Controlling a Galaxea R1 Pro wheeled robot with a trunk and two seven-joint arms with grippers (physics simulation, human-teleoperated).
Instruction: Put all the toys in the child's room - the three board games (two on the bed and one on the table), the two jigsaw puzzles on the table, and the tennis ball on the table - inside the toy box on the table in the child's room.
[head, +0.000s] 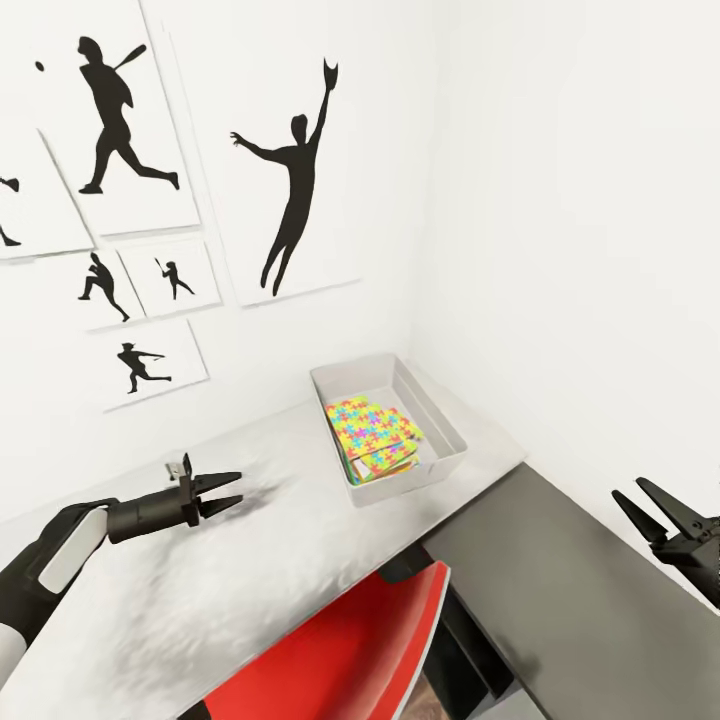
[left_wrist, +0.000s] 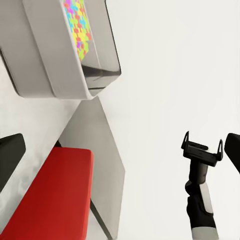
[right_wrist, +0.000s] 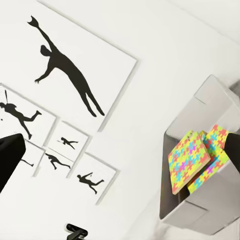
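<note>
The light-grey toy box (head: 441, 428) stands at the far right end of the pale table (head: 250, 560), against the wall corner. Two bright jigsaw puzzles (head: 372, 432) lie stacked inside it, also seen in the right wrist view (right_wrist: 188, 159) and the left wrist view (left_wrist: 77, 25). My left gripper (head: 238, 490) hovers open and empty over the table's middle, left of the toy box (left_wrist: 55, 60). My right gripper (head: 640, 500) hangs open and empty above the lower cabinet, right of the toy box (right_wrist: 212, 100). The board games, tennis ball and bed are out of view.
A red chair (head: 350, 650) is tucked under the table's front edge. A lower dark-grey cabinet (head: 560, 590) runs along the right wall beside the table. Black silhouette posters (head: 290, 170) hang on the wall behind.
</note>
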